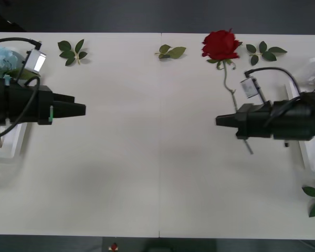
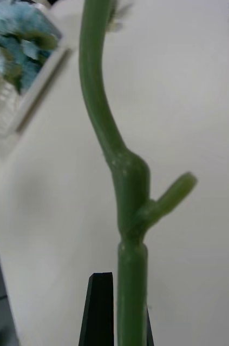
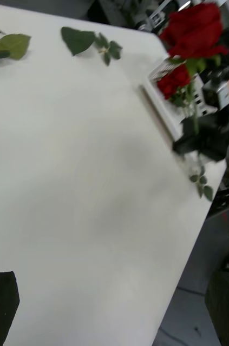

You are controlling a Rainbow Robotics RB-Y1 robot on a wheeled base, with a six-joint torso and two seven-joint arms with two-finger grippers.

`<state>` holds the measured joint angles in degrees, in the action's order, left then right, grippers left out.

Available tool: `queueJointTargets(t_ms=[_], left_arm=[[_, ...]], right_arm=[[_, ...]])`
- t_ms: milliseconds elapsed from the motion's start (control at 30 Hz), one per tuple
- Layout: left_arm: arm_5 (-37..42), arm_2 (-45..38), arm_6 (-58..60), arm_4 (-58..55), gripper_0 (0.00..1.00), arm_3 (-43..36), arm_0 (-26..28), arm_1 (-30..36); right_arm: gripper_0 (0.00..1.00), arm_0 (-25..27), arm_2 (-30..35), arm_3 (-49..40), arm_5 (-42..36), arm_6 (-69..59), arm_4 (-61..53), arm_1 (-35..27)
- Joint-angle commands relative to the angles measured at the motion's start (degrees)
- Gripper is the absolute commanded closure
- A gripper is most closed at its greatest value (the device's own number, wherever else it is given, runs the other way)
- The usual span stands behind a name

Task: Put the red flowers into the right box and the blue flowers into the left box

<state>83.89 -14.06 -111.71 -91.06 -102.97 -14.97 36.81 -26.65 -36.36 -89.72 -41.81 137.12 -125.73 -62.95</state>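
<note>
The left gripper (image 1: 83,110) is waiting near the table's left edge beside the left box (image 1: 13,144); its jaws are standing wide open. Near the right edge, the right gripper (image 1: 219,120) is clamping the stem of a red flower (image 1: 220,44), its bloom toward the far edge. The thin stem could slip or swing, missing the right box (image 1: 312,71).

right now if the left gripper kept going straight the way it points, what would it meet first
I can't tell which comes first. There is bare table for a long stretch between it and the right gripper, shut on the red rose's stem, and their relative heights are unclear.
</note>
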Motion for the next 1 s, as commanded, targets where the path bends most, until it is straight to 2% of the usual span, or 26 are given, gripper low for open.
queueJointTargets(t_ms=[33,167,267,367,567,833,1000], left_arm=[[-1.8,-0.6,-2.4,-2.5,0.0,-2.2,3.1,8.5],[-8.0,1.4,-5.1,-6.6,0.0,-2.2,4.8,15.3],[-18.3,6.2,-8.7,-14.1,0.0,-2.3,7.4,22.4],[-27.0,12.0,-12.5,-22.3,0.0,-2.3,8.1,28.0],[-38.8,21.6,-21.7,-37.2,0.0,-4.9,8.1,34.6],[-41.0,23.6,-25.3,-42.1,0.0,-9.5,7.2,35.0],[-43.9,23.6,-26.2,-42.0,0.0,-11.0,7.2,33.2]], right_arm=[[1.0,-6.0,-4.9,-1.8,2.4,-7.9,-0.9,-14.1],[1.0,-7.5,-8.4,-1.8,3.1,-8.7,-0.9,-23.3],[1.0,-7.5,-10.6,0.1,3.4,-9.2,-0.7,-29.2],[1.0,-7.5,-12.1,4.5,3.0,-9.2,0.0,-31.4],[1.0,-7.9,-12.1,14.9,0.3,-9.3,7.2,-31.6],[1.0,-8.0,-12.2,27.1,0.1,-9.7,15.3,-28.7],[1.0,-8.2,-12.2,33.3,0.1,-10.1,19.6,-24.8]])
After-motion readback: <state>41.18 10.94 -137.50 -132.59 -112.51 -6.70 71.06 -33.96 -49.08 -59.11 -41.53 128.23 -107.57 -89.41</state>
